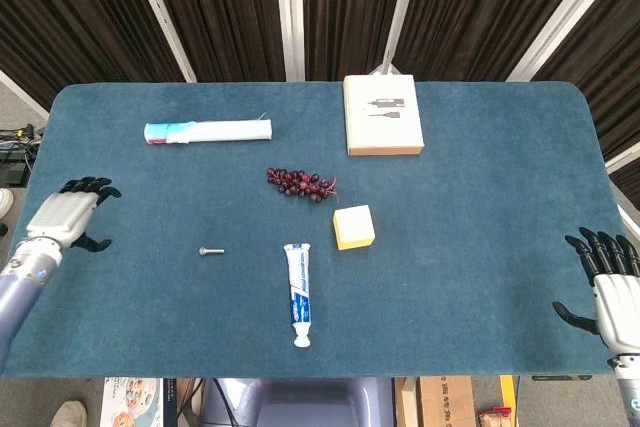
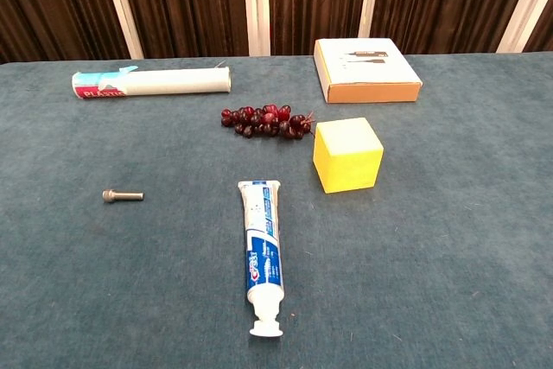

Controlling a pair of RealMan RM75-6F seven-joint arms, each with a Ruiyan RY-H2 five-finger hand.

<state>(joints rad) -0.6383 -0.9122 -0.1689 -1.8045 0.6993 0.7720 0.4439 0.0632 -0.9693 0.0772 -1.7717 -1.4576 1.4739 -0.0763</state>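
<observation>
My left hand (image 1: pixel 66 218) hovers over the table's left edge, fingers spread, holding nothing; a small metal bolt (image 1: pixel 210 251) (image 2: pixel 122 196) is the nearest thing to its right. At the table's right edge my right hand (image 1: pixel 606 276) is open and empty. Neither hand shows in the chest view. A toothpaste tube (image 1: pixel 297 294) (image 2: pixel 263 253) lies near the front, cap toward me. Beside it stands a yellow cube (image 1: pixel 353 226) (image 2: pixel 347 155). A bunch of dark red grapes (image 1: pixel 300 183) (image 2: pixel 266 121) lies behind them.
A white roll with a red and blue end (image 1: pixel 208 132) (image 2: pixel 152 82) lies at the back left. A flat white box (image 1: pixel 382 114) (image 2: pixel 366 69) sits at the back middle. The blue cloth table (image 1: pixel 480 217) is backed by dark curtains.
</observation>
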